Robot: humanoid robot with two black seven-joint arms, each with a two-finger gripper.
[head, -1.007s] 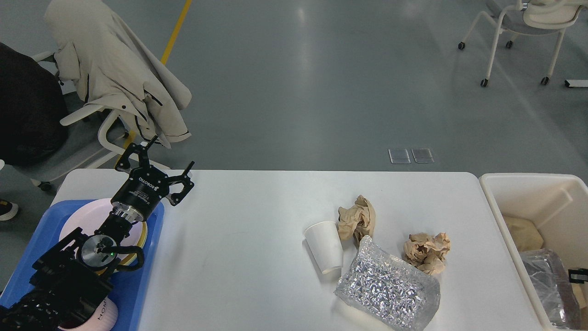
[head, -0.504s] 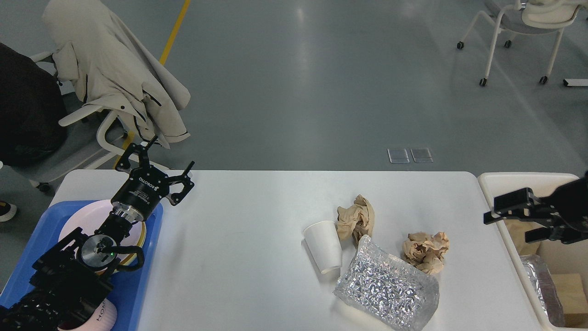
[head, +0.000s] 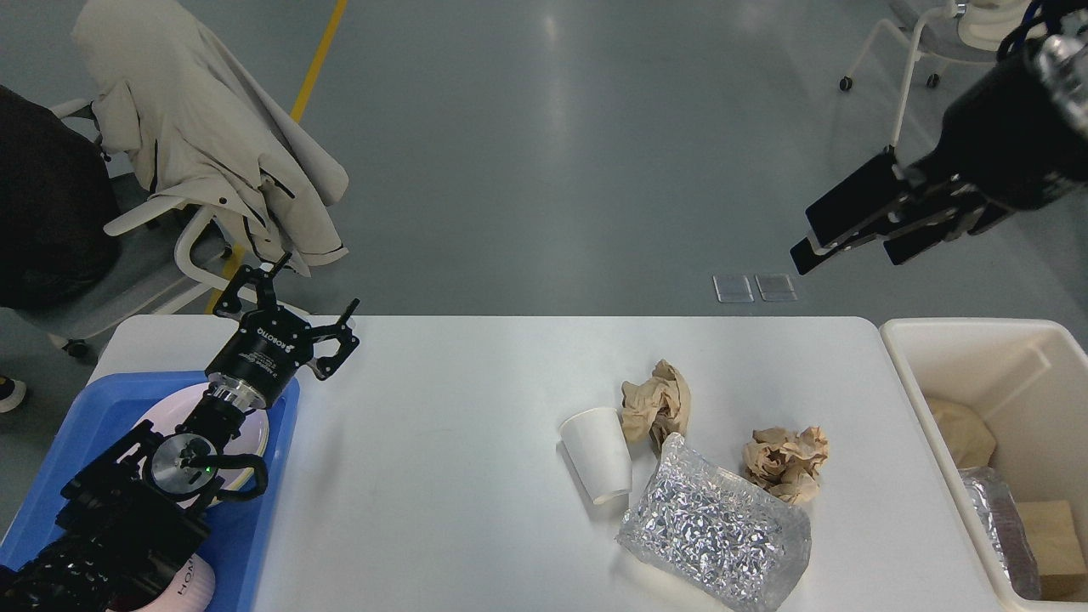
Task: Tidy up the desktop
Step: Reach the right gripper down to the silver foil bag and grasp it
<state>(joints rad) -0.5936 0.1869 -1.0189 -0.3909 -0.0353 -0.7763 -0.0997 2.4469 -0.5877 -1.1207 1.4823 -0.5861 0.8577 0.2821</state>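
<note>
The white desktop (head: 459, 425) carries a white paper cup (head: 597, 455) lying tilted, a crumpled brown paper (head: 656, 404) touching it, a second crumpled brown paper (head: 786, 463) and a silver foil bag (head: 714, 535) at the front. My left gripper (head: 314, 285) is open and empty, held above the table's far left corner, over the blue tray's far edge. My right gripper (head: 846, 242) is raised high at the upper right, close to the camera. Its dark fingers point left, stand apart and hold nothing.
A blue tray (head: 272, 510) at the left holds a pale plate (head: 255, 425) and a mug (head: 191, 586). A cream bin (head: 901, 357) at the right holds foil and brown items. A chair with a beige coat (head: 204, 144) stands behind the table's left.
My right gripper has come up out of the bin and risen to the upper right, empty. My left arm has not moved. The things on the table lie as before.
</note>
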